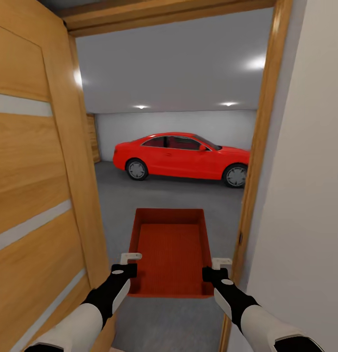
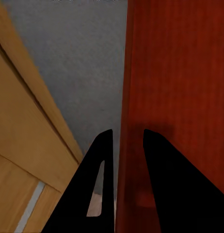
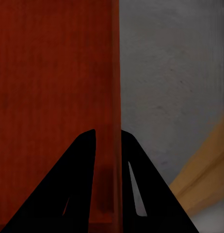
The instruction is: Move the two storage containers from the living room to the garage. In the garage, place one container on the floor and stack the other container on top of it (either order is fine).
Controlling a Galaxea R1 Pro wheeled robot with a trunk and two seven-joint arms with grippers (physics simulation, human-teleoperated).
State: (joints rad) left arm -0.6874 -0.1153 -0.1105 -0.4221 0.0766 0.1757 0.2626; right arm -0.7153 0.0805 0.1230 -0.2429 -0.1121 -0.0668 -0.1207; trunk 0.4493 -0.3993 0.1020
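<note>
While both hands grip, container (image 1: 171, 252) partly fills doorway (image 1: 259, 146).

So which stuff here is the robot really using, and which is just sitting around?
Using:
- storage container, red-orange, empty
- left gripper and right gripper, each clamped on a side wall

Just around:
- garage floor, grey concrete
- red car
- wooden door
- door frame

An open wooden door (image 1: 37, 186) stands at the left, a wooden frame (image 1: 259, 146) at the right, beside a white wall (image 1: 306, 195).
</note>
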